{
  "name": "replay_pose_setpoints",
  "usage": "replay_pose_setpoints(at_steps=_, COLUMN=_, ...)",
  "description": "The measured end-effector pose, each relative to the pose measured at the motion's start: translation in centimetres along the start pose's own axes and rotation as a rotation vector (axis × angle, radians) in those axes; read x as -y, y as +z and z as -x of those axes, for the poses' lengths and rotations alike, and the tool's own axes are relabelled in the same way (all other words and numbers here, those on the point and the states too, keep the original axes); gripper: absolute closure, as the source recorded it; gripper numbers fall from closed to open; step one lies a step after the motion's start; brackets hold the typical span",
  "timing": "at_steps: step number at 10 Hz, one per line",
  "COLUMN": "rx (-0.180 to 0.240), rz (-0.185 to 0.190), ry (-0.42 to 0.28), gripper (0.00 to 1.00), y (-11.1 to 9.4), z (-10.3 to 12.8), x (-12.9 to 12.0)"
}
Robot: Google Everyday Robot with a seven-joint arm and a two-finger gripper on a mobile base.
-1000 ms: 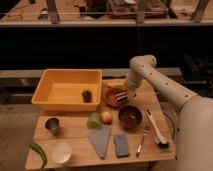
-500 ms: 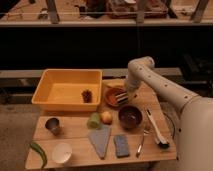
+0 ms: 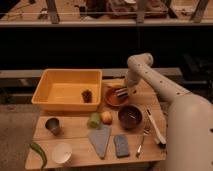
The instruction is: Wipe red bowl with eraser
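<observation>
The red bowl [image 3: 113,98] sits on the wooden table just right of the yellow bin, its orange inside partly covered. My gripper [image 3: 121,92] reaches down over the bowl's right half from the white arm. It is shut on the eraser [image 3: 119,93], a small dark block with pale stripes. The eraser hangs in the air above the bowl, clear of its surface.
A yellow bin [image 3: 55,97] holding a small dark pinecone [image 3: 87,95] stands at the left. In front of the red bowl are a maroon bowl [image 3: 130,117], a peach [image 3: 106,117], a grey cloth [image 3: 101,140], a blue-grey sponge [image 3: 121,145], a fork [image 3: 141,139] and a white-handled brush [image 3: 156,128]. A metal cup [image 3: 52,125] stands front left.
The arm's elbow has swung a little left and back, and the gripper with the eraser has shifted slightly above the red bowl. Nothing else moved.
</observation>
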Motion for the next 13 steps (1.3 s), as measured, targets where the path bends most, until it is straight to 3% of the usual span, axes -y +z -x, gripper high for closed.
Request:
replay_pose_setpoints(at_steps=2, rx=0.003, rz=0.003, ry=-0.001, gripper=0.86, y=0.6, z=0.3, x=1.1)
replay_pose_setpoints(at_steps=6, rx=0.044, rz=0.010, ry=-0.038, gripper=0.86, y=1.4, z=3.8, x=1.8)
replay_pose_setpoints(at_steps=10, rx=0.080, rz=-0.003, ry=-0.080, gripper=0.86, y=0.4, z=6.0, x=0.9)
replay_pose_setpoints(at_steps=13, rx=0.092, rz=-0.003, ry=-0.132, gripper=0.86, y=-0.9, z=7.5, x=-1.5)
